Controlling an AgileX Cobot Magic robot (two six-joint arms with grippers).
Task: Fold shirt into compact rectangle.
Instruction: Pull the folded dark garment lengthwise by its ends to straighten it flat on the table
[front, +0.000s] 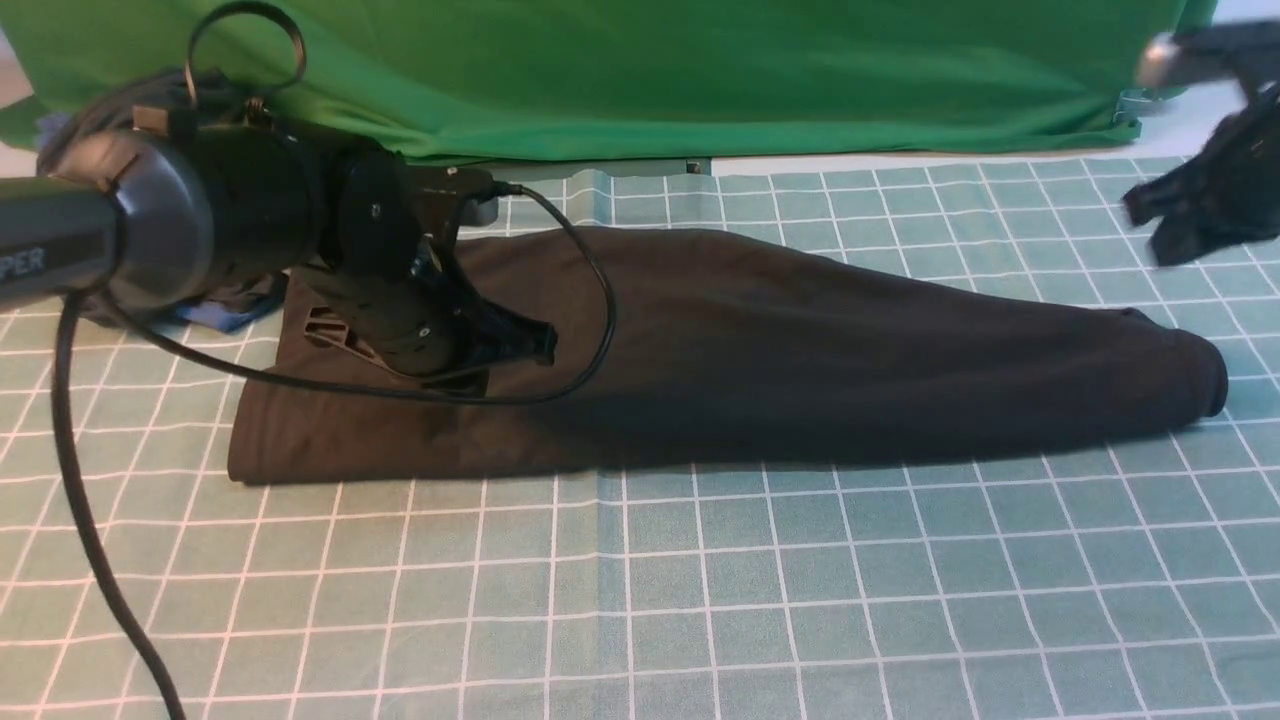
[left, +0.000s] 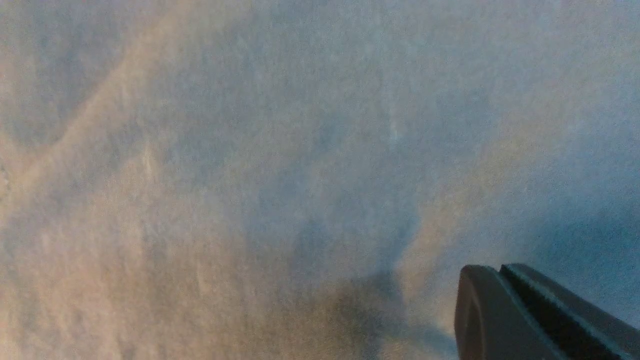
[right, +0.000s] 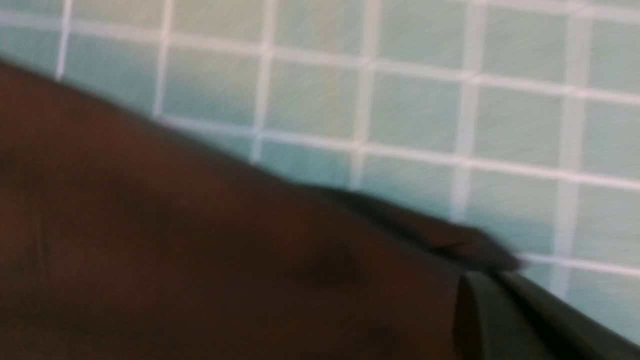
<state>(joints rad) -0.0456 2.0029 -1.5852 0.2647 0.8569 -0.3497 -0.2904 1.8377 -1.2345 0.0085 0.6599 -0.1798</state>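
The black shirt (front: 760, 350) lies on the table as a long band from left to right, its right end rolled over in a rounded fold. My left gripper (front: 540, 345) is over the band's left part, fingers shut with nothing between them. In the left wrist view the shirt (left: 250, 150) fills the picture as pale washed-out cloth beyond the shut left gripper (left: 492, 272). My right gripper (front: 1150, 215) is blurred, raised at the far right, clear of the shirt's right end. In the right wrist view the right gripper (right: 487, 280) is shut and empty above the shirt's (right: 150, 225) edge.
A teal checked cloth (front: 700, 580) covers the table. The green backdrop (front: 650, 70) hangs along the back edge. A bit of blue clothing (front: 225, 315) shows behind my left arm. The left arm's black cable (front: 590, 300) loops over the shirt.
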